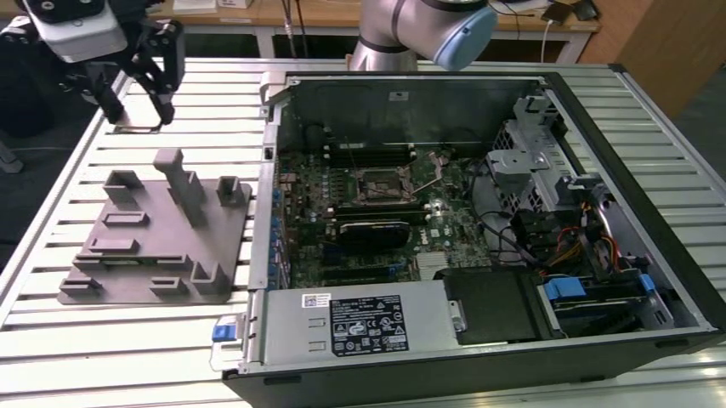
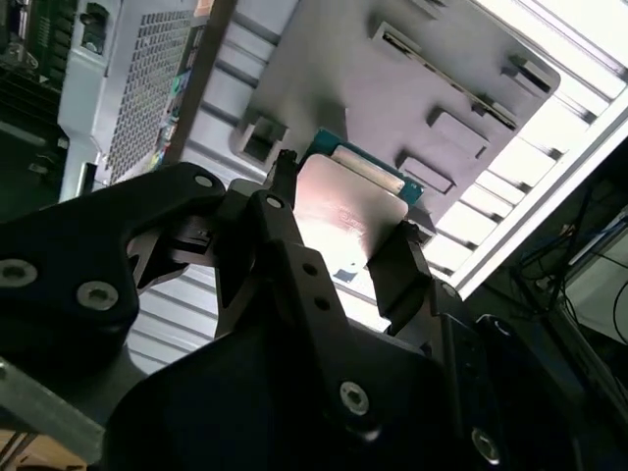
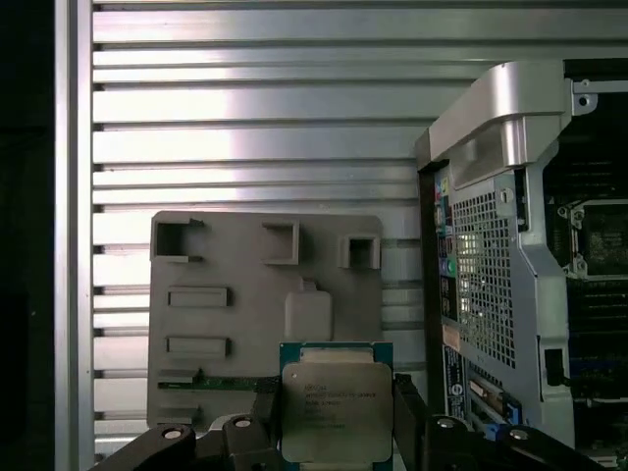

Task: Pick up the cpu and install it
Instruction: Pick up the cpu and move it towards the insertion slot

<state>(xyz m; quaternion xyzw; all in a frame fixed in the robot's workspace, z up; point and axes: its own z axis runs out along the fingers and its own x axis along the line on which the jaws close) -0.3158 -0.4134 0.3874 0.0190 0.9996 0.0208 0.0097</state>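
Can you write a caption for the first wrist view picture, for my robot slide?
The gripper holds the cpu, with the grey fixture plate and the open computer case behind it.

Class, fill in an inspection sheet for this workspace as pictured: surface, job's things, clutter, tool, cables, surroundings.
Surface: slatted metal table, which carries everything.
Job's things: cpu held in the tool, near the fixture plate. It is not yet in the socket on the motherboard inside the open computer case.
Clutter: grey fixture plate with upright posts, lying beside the case.
Tool: tool shut on the cpu's edges.
Cables: coloured wires inside the case.
Surroundings: wooden bench behind the table.
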